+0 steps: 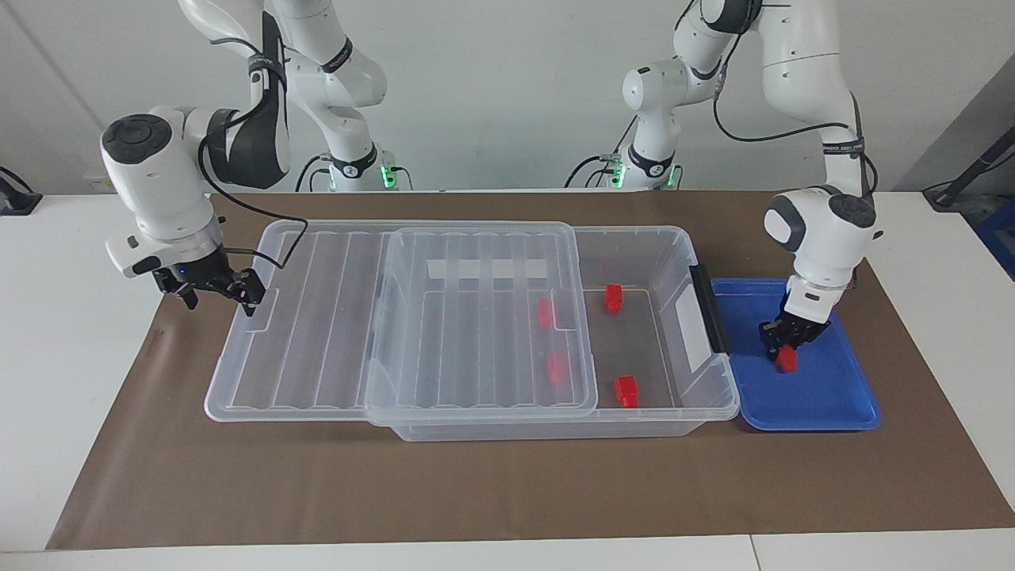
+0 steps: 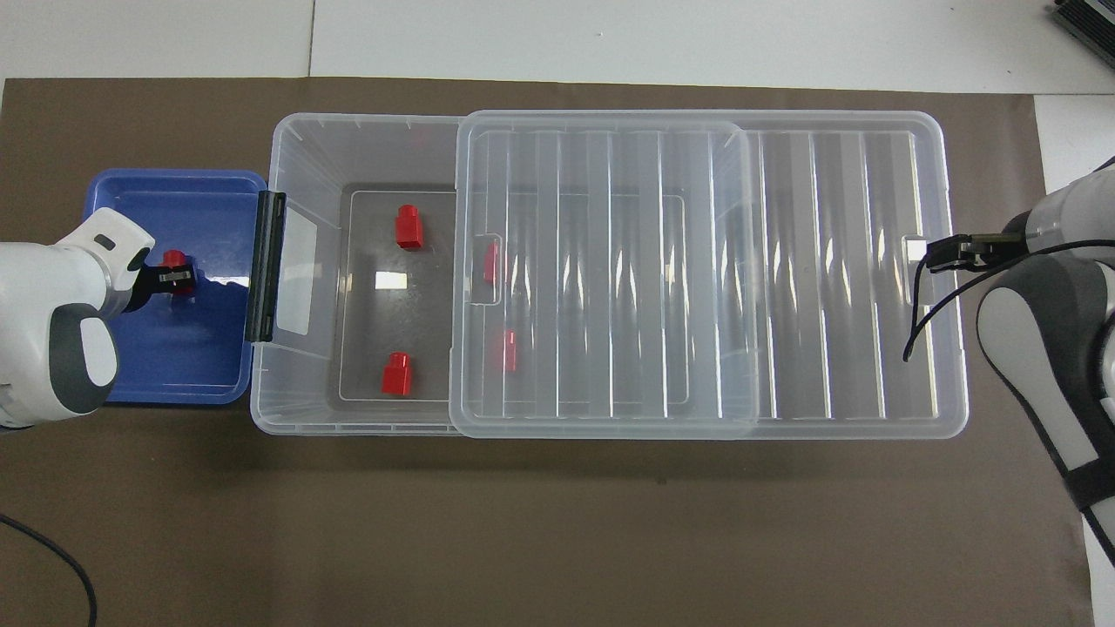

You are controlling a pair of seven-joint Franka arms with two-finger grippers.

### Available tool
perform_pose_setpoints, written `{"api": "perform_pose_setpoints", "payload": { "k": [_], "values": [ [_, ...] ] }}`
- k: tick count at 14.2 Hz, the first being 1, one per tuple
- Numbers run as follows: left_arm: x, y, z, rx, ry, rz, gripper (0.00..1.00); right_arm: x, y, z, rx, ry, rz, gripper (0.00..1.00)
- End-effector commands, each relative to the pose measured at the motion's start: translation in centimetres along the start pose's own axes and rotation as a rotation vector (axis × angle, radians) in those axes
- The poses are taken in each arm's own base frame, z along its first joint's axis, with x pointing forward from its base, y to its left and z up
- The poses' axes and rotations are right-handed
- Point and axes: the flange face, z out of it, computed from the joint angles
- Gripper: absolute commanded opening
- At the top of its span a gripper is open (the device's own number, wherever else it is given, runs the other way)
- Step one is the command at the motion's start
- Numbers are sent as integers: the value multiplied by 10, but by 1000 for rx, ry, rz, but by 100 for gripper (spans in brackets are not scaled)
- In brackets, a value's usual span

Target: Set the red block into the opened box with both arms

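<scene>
One red block (image 1: 787, 361) (image 2: 174, 259) lies in the blue tray (image 1: 825, 396) (image 2: 174, 357). My left gripper (image 1: 785, 342) (image 2: 177, 277) is down in the tray, shut on that block. The clear box (image 1: 674, 231) (image 2: 305, 148) stands beside the tray with its black handle (image 1: 710, 309) toward it. Its ribbed lid (image 1: 476, 333) (image 2: 610, 279) is slid partway off toward the right arm's end. This leaves the tray end of the box uncovered. My right gripper (image 1: 222, 295) (image 2: 945, 252) stands open at the lid's outer end, one finger at the lid's tab.
Several more red blocks lie in the box. Two show in the uncovered part (image 1: 613, 297) (image 1: 626, 391), and two show through the lid (image 1: 545, 313) (image 1: 557, 366). Brown paper (image 1: 507, 484) covers the table under everything.
</scene>
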Motion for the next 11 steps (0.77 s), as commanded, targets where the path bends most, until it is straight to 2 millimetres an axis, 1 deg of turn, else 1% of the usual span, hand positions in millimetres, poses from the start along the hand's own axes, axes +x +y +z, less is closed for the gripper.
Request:
{"api": "perform_pose_setpoints", "payload": {
  "k": [1, 2, 3, 4, 5, 6, 8, 9, 10, 11],
  "values": [
    [22, 2, -27, 8, -47, -20, 0, -3, 8, -10, -26, -8, -18, 100],
    [30, 1, -41, 10, -76, -21, 0, -3, 5, -18, -22, -1, -12, 100],
    [37, 1, -61, 12, -90, -22, 0, -1, 0, -29, -13, 8, -7, 100],
    [44, 0, -80, 14, -105, -24, 0, 0, -4, -42, -10, 10, -2, 100],
    [51, 2, -96, 12, -124, -30, 0, 1, -5, -60, -4, 19, 7, 100],
    [58, 7, -112, 13, -140, -56, 0, -2, -5, -73, 16, 13, 18, 100],
    [71, 32, -153, 12, -161, -90, 0, -13, -5, -103, 99, 16, 52, 100],
    [77, 50, -180, 13, -181, -110, 0, -21, -4, -115, 107, 5, 53, 100],
    [81, 71, -202, 15, -198, -138, 0, -29, -1, -128, 109, -6, 58, 100],
    [82, 95, -217, 19, -208, -173, 0, -37, 1, -143, 109, -5, 65, 100]
  ]
}}
